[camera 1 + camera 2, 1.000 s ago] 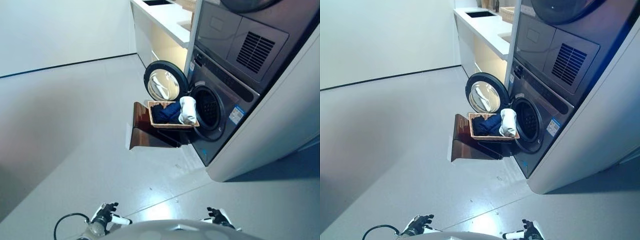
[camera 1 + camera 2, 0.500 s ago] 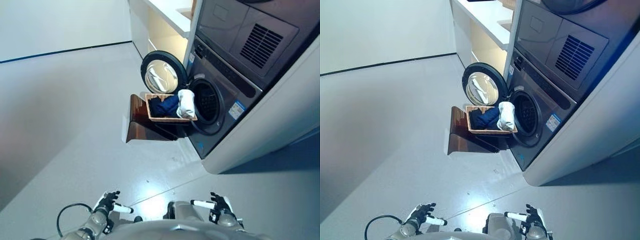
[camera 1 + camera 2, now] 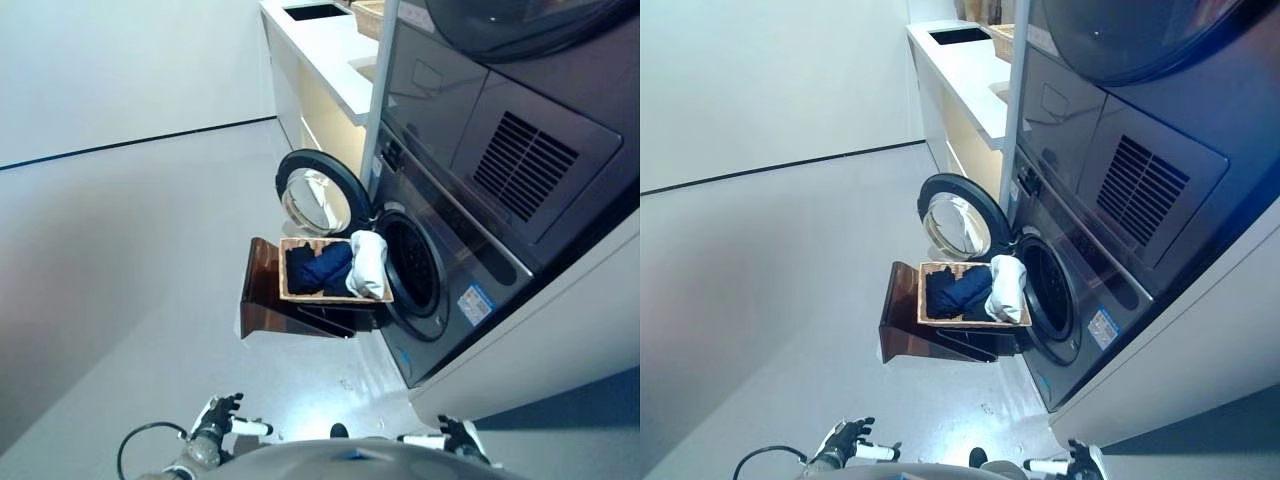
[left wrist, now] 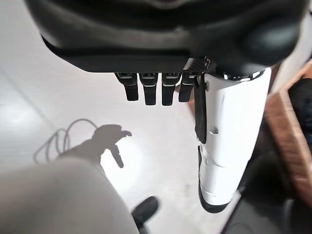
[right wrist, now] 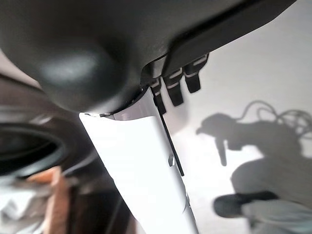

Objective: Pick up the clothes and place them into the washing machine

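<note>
Clothes in wicker basket, well apart from left hand and right hand, both relaxed, empty. Risk: garments snagging basket rim beside washing machine opening.

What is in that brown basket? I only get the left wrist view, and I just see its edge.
Observer: Dark blue clothes fill most of the basket, and a white garment lies at its end nearest the washing machine.
Operator: Is the machine's door open?
Observer: Yes, the round door is swung wide open, and the dark drum opening shows just past the basket.
Operator: Is the other hand holding anything?
Observer: No. The right hand is open and empty, at the bottom of the head views, far from the basket.
</note>
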Motion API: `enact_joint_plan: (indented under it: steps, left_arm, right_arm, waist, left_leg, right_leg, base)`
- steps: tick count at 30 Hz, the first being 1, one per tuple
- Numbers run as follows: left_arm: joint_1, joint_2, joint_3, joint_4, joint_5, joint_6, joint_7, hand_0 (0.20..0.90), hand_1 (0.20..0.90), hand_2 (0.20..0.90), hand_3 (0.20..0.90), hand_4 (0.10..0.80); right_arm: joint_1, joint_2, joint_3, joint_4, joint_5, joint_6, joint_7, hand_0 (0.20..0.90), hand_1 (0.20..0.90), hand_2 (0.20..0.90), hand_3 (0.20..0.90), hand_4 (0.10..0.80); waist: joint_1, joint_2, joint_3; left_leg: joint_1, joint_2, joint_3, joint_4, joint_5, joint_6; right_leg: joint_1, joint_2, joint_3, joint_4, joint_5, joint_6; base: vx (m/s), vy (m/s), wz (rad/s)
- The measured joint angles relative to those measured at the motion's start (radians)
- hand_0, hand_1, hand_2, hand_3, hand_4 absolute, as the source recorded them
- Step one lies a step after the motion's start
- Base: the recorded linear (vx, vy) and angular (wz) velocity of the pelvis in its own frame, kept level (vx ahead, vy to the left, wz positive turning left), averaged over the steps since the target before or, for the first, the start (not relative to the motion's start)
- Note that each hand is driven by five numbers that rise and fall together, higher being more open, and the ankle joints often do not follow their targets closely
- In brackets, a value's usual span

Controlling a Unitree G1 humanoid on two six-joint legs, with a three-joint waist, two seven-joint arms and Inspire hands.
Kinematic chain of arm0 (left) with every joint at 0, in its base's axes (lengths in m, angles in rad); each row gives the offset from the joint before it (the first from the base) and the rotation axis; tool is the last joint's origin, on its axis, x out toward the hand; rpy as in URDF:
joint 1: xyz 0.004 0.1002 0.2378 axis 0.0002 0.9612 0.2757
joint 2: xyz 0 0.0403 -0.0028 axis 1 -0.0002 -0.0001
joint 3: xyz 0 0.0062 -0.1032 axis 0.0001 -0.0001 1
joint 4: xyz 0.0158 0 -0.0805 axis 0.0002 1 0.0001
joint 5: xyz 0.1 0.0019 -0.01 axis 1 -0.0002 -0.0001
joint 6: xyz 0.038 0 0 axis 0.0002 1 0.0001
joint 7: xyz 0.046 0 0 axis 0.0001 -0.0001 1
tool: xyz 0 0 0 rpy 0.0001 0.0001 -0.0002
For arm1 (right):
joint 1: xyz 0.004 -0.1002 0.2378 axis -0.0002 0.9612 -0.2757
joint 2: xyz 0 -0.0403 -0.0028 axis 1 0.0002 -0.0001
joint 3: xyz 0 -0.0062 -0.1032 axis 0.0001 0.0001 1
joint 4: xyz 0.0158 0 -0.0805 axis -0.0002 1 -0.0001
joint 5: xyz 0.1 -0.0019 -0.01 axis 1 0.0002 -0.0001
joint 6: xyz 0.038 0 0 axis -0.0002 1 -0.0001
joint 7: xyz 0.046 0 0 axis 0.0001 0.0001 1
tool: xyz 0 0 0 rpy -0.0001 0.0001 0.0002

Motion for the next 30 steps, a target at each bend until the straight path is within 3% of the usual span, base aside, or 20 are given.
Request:
enact_joint_plan:
  steps: [1, 3, 5, 7, 8, 11, 12, 16, 17, 19, 21, 26, 28, 30]
  left_arm:
    - [-0.003, 0.001, 0.002, -0.006, -0.001, -0.006, 0.002, 0.900, 0.900, 0.900, 0.900, 0.800]
    - [-0.022, -0.003, 0.006, -0.029, -0.012, -0.012, 0.002, 0.900, 0.900, 0.900, 0.900, 0.800]
    - [-0.033, -0.002, 0.017, -0.033, -0.023, -0.016, 0.004, 0.900, 0.900, 0.900, 0.900, 0.800]
    - [-0.036, -0.002, 0.036, -0.032, -0.026, -0.020, 0.010, 0.900, 0.900, 0.900, 0.900, 0.800]
    - [-0.037, -0.004, 0.036, -0.033, -0.027, -0.022, 0.015, 0.900, 0.900, 0.900, 0.900, 0.800]
    - [-0.052, -0.005, 0.044, -0.032, -0.044, -0.022, 0.021, 0.900, 0.900, 0.900, 0.900, 0.800]
    - [-0.048, -0.006, 0.044, -0.028, -0.044, -0.023, 0.021, 0.900, 0.900, 0.900, 0.900, 0.800]
    - [-0.044, -0.005, 0.053, -0.028, -0.053, -0.019, 0.024, 0.900, 0.900, 0.900, 0.900, 0.800]
    - [-0.034, -0.005, 0.053, -0.030, -0.053, -0.019, 0.022, 0.900, 0.900, 0.900, 0.900, 0.800]
    - [-0.029, 0.013, 0.062, -0.033, -0.056, -0.016, 0.024, 0.900, 0.900, 0.900, 0.900, 0.800]
    - [-0.031, 0.039, 0.064, -0.031, -0.054, -0.012, 0.025, 0.900, 0.900, 0.900, 0.900, 0.800]
    - [-0.012, 0.050, 0.072, -0.031, -0.042, -0.004, 0.024, 0.900, 0.900, 0.900, 0.900, 0.800]
    - [0.008, 0.063, 0.069, -0.026, -0.037, -0.001, 0.027, 0.900, 0.900, 0.900, 0.900, 0.800]
    - [0.018, 0.070, 0.040, -0.021, -0.033, 0.001, 0.025, 0.900, 0.900, 0.900, 0.900, 0.800]
  right_arm:
    - [-0.018, 0.002, 0.009, 0.000, 0.000, 0.000, 0.001, 0.900, 0.900, 0.900, 0.900, 0.800]
    - [-0.038, 0.005, 0.015, -0.003, 0.001, -0.002, -0.001, 0.900, 0.900, 0.900, 0.900, 0.800]
    - [-0.046, 0.011, 0.016, 0.002, 0.003, -0.002, -0.003, 0.900, 0.900, 0.900, 0.900, 0.800]
    - [-0.051, 0.012, 0.023, 0.003, 0.004, -0.003, -0.011, 0.900, 0.900, 0.900, 0.900, 0.800]
    - [-0.052, 0.010, 0.026, 0.003, 0.010, -0.003, -0.017, 0.900, 0.900, 0.900, 0.900, 0.800]
    - [-0.057, 0.005, 0.026, 0.005, 0.025, -0.003, -0.019, 0.900, 0.900, 0.900, 0.900, 0.800]
    - [-0.056, 0.004, 0.025, 0.006, 0.036, -0.003, -0.020, 0.900, 0.900, 0.900, 0.900, 0.800]
    - [-0.053, -0.002, 0.024, 0.025, 0.079, -0.003, -0.019, 0.900, 0.900, 0.900, 0.900, 0.800]
    - [-0.052, -0.007, 0.023, 0.031, 0.080, -0.002, -0.019, 0.900, 0.900, 0.900, 0.900, 0.800]
    - [-0.052, 0.005, 0.026, 0.032, 0.081, -0.003, -0.016, 0.900, 0.900, 0.900, 0.900, 0.800]
    - [-0.057, 0.024, 0.024, 0.033, 0.098, -0.006, -0.016, 0.900, 0.900, 0.900, 0.900, 0.800]
    - [-0.088, 0.047, -0.007, 0.035, 0.100, -0.003, -0.013, 0.900, 0.900, 0.900, 0.900, 0.800]
    - [-0.100, 0.053, -0.011, 0.030, 0.101, -0.005, -0.011, 0.900, 0.900, 0.900, 0.900, 0.800]
    - [-0.112, 0.051, -0.018, 0.021, 0.114, -0.005, -0.012, 0.900, 0.900, 0.900, 0.900, 0.800]
  waist:
    - [0.015, -0.009, 0.008]
    - [0.031, -0.036, 0.035]
    - [0.033, -0.051, 0.056]
    - [0.055, -0.052, 0.064]
    - [0.059, -0.047, 0.069]
    - [0.075, -0.017, 0.099]
    - [0.083, -0.008, 0.103]
    - [0.093, 0.020, 0.108]
    - [0.094, 0.035, 0.093]
    - [0.112, -0.005, 0.074]
    - [0.107, -0.044, 0.065]
    - [0.120, -0.045, 0.056]
    - [0.126, -0.039, 0.041]
    - [0.136, -0.025, 0.040]
  left_leg:
    - [-0.024, -0.017, 0.000, 0.008, -0.005, 0.006]
    - [-0.085, -0.028, 0.049, -0.052, -0.028, 0.054]
    - [-0.110, -0.024, 0.085, -0.154, -0.030, 0.062]
    - [-0.105, -0.013, 0.113, -0.359, -0.026, 0.068]
    - [-0.107, -0.010, 0.107, -0.467, -0.005, 0.078]
    - [-0.092, -0.002, 0.066, -0.767, 0.100, 0.062]
    - [-0.084, 0.002, 0.069, -0.840, 0.125, 0.049]
    - [-0.088, 0.025, 0.092, -0.819, 0.136, 0.066]
    - [-0.063, 0.025, 0.089, -0.827, 0.161, 0.096]
    - [-0.025, -0.018, 0.111, -0.840, 0.222, 0.163]
    - [0.001, -0.070, 0.114, -0.840, 0.232, 0.201]
    - [0.053, -0.123, 0.134, -0.840, 0.183, 0.250]
    - [0.071, -0.134, 0.131, -0.840, 0.151, 0.258]
    - [0.087, -0.126, 0.125, -0.839, 0.158, 0.273]
  right_leg:
    - [0.014, -0.002, 0.012, -0.004, -0.011, -0.010]
    - [0.044, -0.009, 0.018, -0.027, -0.028, -0.028]
    - [0.073, -0.010, 0.016, -0.043, -0.030, -0.029]
    - [0.098, -0.008, 0.034, -0.060, -0.039, -0.032]
    - [0.111, -0.003, 0.048, -0.073, -0.040, -0.027]
    - [0.152, 0.013, 0.099, -0.087, -0.061, -0.012]
    - [0.157, 0.016, 0.106, -0.085, -0.059, -0.001]
    - [0.212, 0.020, 0.177, -0.085, -0.110, 0.047]
    - [0.227, 0.018, 0.205, -0.085, -0.138, 0.062]
    - [0.237, -0.029, 0.231, -0.074, -0.170, 0.111]
    - [0.263, -0.078, 0.190, -0.070, -0.186, 0.140]
    - [0.255, -0.130, 0.170, 0.047, -0.225, 0.202]
    - [0.221, -0.130, 0.173, 0.151, -0.247, 0.231]
    - [0.146, -0.117, 0.172, 0.329, -0.274, 0.249]
  base:
    - [0.223, -0.088, -0.15]
    - [0.227, -0.035, -0.05]
    - [0.222, 0.011, 0.00]
    - [0.263, 0.047, -0.25]
    - [0.291, 0.073, -0.28]
    - [0.311, 0.088, -0.46]
    - [0.173, 0.056, -0.57]
    - [0.298, 0.161, -0.58]
    - [0.301, 0.182, -0.66]
    - [0.267, 0.179, -0.79]
    - [0.290, 0.206, -0.32]
    - [0.238, 0.196, 0.03]
    - [0.139, 0.203, 0.01]
    - [0.104, 0.157, 0.09]
